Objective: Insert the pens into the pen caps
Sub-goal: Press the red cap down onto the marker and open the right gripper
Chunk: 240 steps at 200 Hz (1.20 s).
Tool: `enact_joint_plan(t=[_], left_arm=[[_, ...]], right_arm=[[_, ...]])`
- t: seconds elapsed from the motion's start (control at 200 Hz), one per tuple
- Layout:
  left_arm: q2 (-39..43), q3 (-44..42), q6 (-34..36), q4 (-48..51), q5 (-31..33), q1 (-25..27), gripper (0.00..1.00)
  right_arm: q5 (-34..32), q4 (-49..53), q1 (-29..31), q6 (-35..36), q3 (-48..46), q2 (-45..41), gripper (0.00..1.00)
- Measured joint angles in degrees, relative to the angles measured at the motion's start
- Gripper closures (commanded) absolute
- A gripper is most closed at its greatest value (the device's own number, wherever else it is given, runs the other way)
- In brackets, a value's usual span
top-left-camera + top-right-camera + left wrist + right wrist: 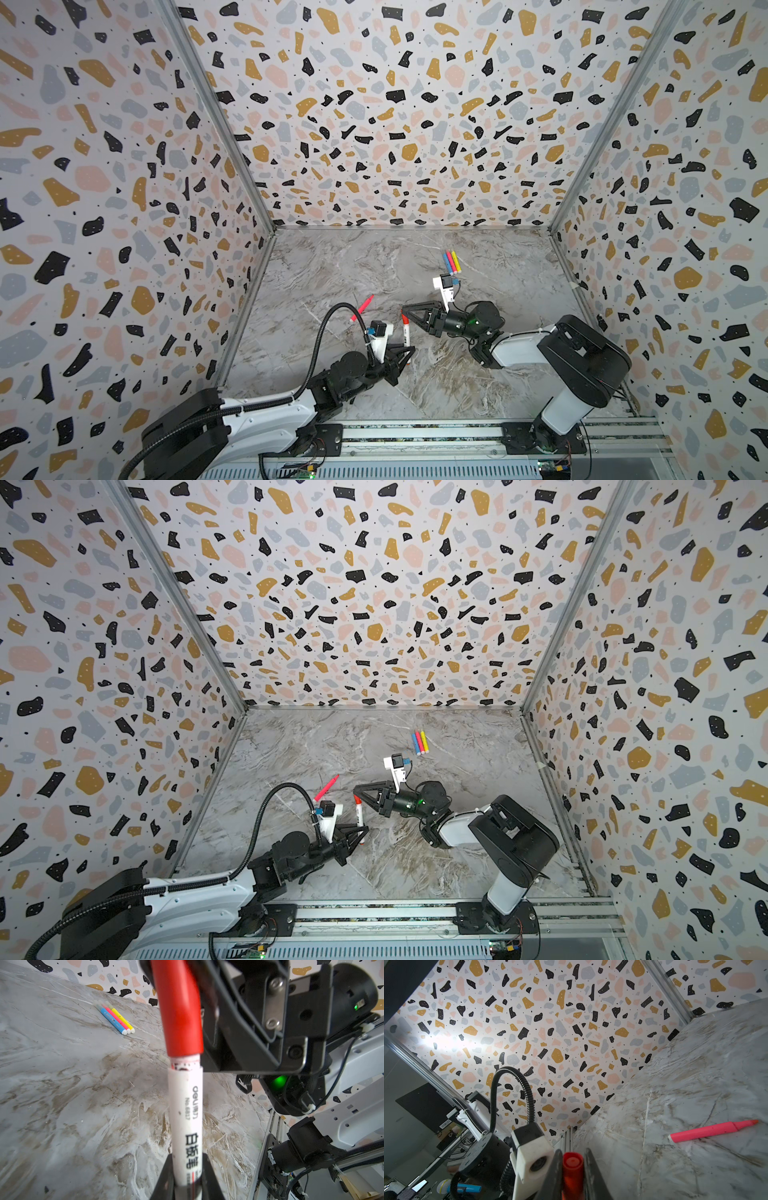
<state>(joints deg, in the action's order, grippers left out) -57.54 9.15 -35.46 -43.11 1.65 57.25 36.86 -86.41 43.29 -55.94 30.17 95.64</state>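
five pens: one white pen [185,1115], two pink [708,1131] [116,1018], one blue [111,1020], one yellow [122,1019]; one red cap [178,1012].

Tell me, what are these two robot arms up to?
They are capping a pen together. The left end effector grips the white marker by its barrel, and the right end effector grips the red cap, which sits over the marker's tip. A thin band of neck shows between cap and barrel, so it may not be fully seated. Three pens lie side by side further back on the table, and a lone pink pen lies near the left arm.
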Motion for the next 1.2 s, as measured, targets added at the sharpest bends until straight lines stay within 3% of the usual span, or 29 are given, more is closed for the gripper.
enact_joint_plan(t=[0.16,0.491,0.656,0.786,0.886,1.031,1.201], left_arm=[[0.66,0.00,0.20,1.86,-0.90,0.24,1.00],[2.73,0.31,0.20,0.68,1.38,-0.24,1.00],[2.99,0.33,0.26,0.39,1.90,-0.24,1.00],[3.98,0.33,0.31,0.72,2.27,-0.26,1.00],[4.79,0.33,0.42,1.03,2.60,-0.26,1.00],[4.72,0.33,1.03,2.14,3.41,-0.26,1.00],[4.35,0.33,1.46,2.47,3.69,-0.26,1.00]], right_arm=[[-3.54,-3.65,0.61,-0.42,-3.39,0.00,0.86],[-2.80,0.79,3.93,2.36,-4.96,-2.45,0.54],[-3.15,6.03,3.61,4.33,-5.38,-7.50,0.48],[-5.27,17.03,2.78,8.74,-4.50,-15.30,0.46],[-7.89,31.98,2.62,14.78,1.62,-19.63,0.45],[-13.42,53.16,3.45,24.37,15.41,-20.70,0.45],[-19.89,69.26,6.34,31.12,23.98,-20.46,0.44]])
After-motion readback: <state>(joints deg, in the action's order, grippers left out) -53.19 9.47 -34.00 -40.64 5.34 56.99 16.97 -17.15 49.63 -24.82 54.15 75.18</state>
